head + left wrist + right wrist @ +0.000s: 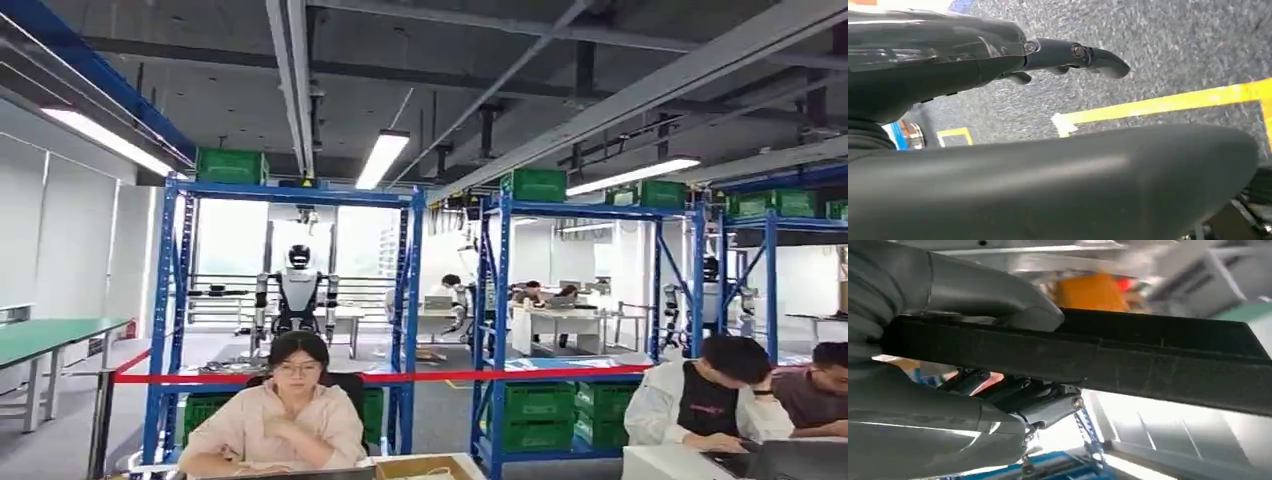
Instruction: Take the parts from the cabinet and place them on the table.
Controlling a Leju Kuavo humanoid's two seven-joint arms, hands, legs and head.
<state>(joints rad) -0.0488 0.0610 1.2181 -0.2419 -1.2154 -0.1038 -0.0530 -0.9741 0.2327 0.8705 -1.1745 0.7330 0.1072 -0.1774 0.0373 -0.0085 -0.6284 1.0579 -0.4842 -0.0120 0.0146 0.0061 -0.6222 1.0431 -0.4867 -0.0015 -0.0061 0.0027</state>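
The right hand (973,365) grips a long black part (1128,357), thumb laid over its upper face and dark fingers (1048,407) curled under it; the part runs out past the hand across the right wrist view. The left hand (1013,65) hangs over grey carpet floor (1173,45) marked with yellow tape (1168,102), its fingers (1088,55) stretched out and holding nothing. In the head view, a person in a pale shirt (285,420) sits nearest, at a bench (470,462) carrying a cardboard box (425,468). Two more people (715,400) sit at the right. Behind a red tape (400,377) stand blue racks (410,300) with green crates (540,410), and farther back another humanoid robot (297,295).
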